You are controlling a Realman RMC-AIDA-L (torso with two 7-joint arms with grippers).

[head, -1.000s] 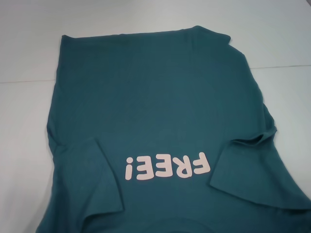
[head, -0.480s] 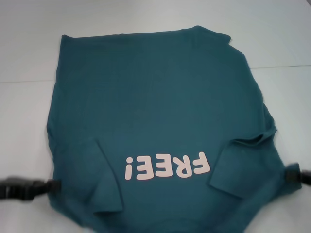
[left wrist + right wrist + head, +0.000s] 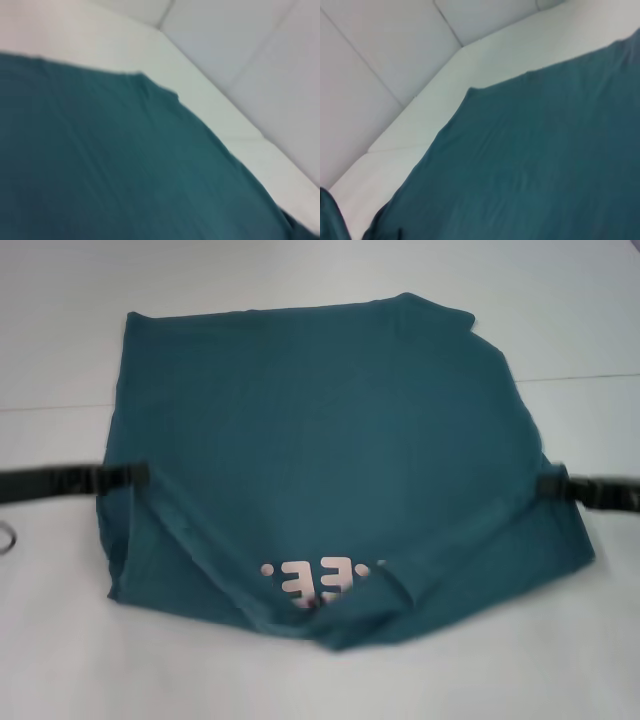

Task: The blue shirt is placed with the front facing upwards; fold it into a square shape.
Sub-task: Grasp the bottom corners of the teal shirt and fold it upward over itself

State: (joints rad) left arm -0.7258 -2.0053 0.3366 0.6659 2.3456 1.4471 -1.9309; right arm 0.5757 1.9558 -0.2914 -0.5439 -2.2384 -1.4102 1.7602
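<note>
While half-folded, blue shirt bunched, pink print part-hidden, left claw and right claw clenching its side edges.

Partial pink lettering on the blue shirt, nothing else readable

The blue shirt carries its pale pink print near the front edge in the head view, and it's upside down from here and partly swallowed by a fold of the cloth. What shows is a dot followed by two E-shaped letters with their top edges partly tucked under, plus a scrap of a further letter at the fold, so the full word cannot be read. Both wrist views show plain teal fabric with no text, label or number on it.
</note>
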